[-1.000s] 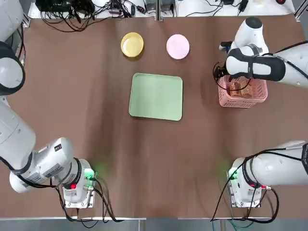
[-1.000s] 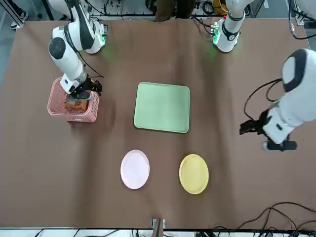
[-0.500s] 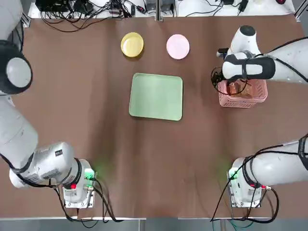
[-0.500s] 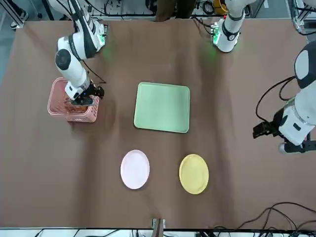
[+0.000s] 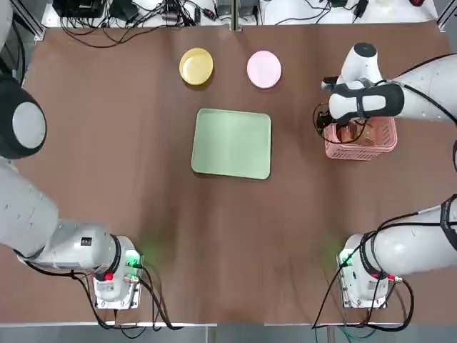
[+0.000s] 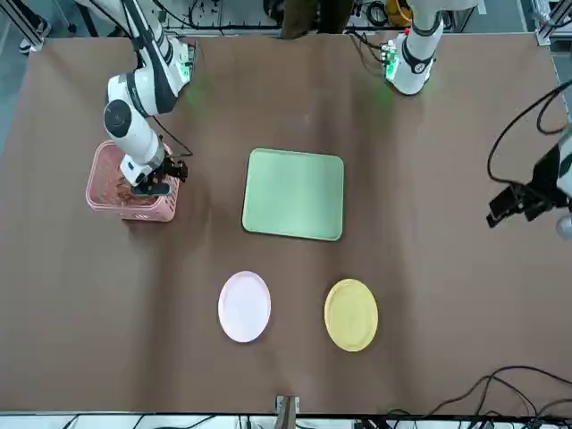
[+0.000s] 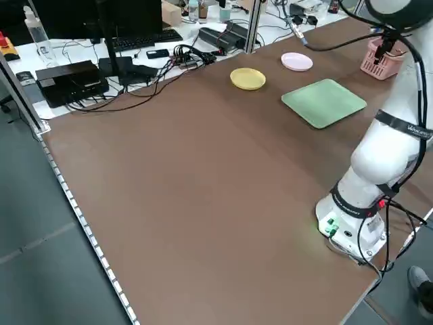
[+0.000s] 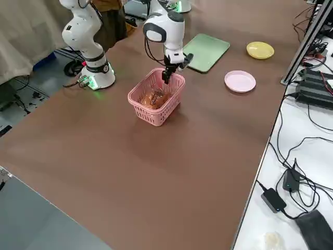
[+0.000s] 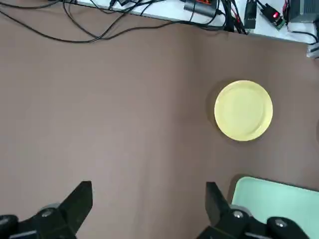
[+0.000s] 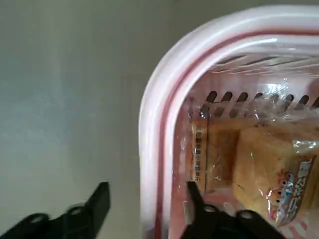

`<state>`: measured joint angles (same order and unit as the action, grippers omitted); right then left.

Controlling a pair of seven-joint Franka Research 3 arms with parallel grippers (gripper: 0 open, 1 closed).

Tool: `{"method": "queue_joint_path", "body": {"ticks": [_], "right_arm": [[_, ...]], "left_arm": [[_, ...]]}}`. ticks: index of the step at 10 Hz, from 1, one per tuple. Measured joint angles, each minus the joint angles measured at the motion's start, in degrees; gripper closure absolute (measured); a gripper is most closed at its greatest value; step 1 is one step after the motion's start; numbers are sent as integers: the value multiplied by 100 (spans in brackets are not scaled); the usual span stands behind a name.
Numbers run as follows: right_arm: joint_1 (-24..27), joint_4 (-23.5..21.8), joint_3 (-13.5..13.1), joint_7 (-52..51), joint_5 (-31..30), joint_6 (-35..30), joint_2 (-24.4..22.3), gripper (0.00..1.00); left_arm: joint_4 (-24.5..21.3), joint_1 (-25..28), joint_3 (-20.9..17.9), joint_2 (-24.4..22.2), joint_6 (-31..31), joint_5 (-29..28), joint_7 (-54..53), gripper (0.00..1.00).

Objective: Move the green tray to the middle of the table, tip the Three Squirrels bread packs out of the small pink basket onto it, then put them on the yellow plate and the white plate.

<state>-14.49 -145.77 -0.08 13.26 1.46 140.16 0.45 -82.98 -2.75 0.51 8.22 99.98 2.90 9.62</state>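
Far left of the surface (image 5: 107,179), the left gripper (image 9: 149,209) hovered with its jaws spread wide and empty, near the yellow plate (image 5: 196,66); right of that sat the white plate (image 5: 263,68), with the green tray (image 5: 231,143) already mid-surface. At the right, the right gripper (image 10: 144,204) straddled the small pink basket (image 5: 360,139) rim, jaws part-spread, not yet pinching it, bread packs (image 10: 249,154) inside. Gripping the rim seemed in hand; next it would need a firm pinch, a carry over the tray, and a tip.

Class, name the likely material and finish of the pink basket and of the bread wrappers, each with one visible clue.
Small pink basket: probably moulded plastic, smooth with a slight sheen; slotted walls and a rounded rim.
Three Squirrels bread packs: thin clear plastic film, glossy; it crinkles, glints, and shows the bread through it.
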Motion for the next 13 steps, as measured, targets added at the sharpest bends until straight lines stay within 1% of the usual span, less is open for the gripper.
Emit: {"method": "queue_joint_path", "body": {"ticks": [1,3,4,5,7,9,11,13], "right_arm": [[16,-1,-4,2,0,-4,6,36],[91,-1,-18,2,0,-39,9,72],[98,1,-18,2,0,-103,9,86],[100,13,-17,2,0,-148,5,92],[98,61,-7,2,-1,-238,-51,93],[88,287,17,2,0,-668,-257,93],[64,765,36,2,2,-1284,-486,93],[20,1409,42,3,150,-1982,-614,93]], "left_arm": [[-187,-12,0,-157,-1,0,-51,0],[-328,-11,-8,-297,-35,0,-144,0],[-330,-11,-10,-307,-50,0,-153,0],[-340,-14,-10,-306,-59,0,-151,0],[-352,-54,-3,-304,-60,0,-144,0],[-352,-118,93,-304,-60,2,-138,0],[-352,-166,239,-304,-114,3,-127,0],[-352,-195,369,-304,-221,5,-124,0]]}}
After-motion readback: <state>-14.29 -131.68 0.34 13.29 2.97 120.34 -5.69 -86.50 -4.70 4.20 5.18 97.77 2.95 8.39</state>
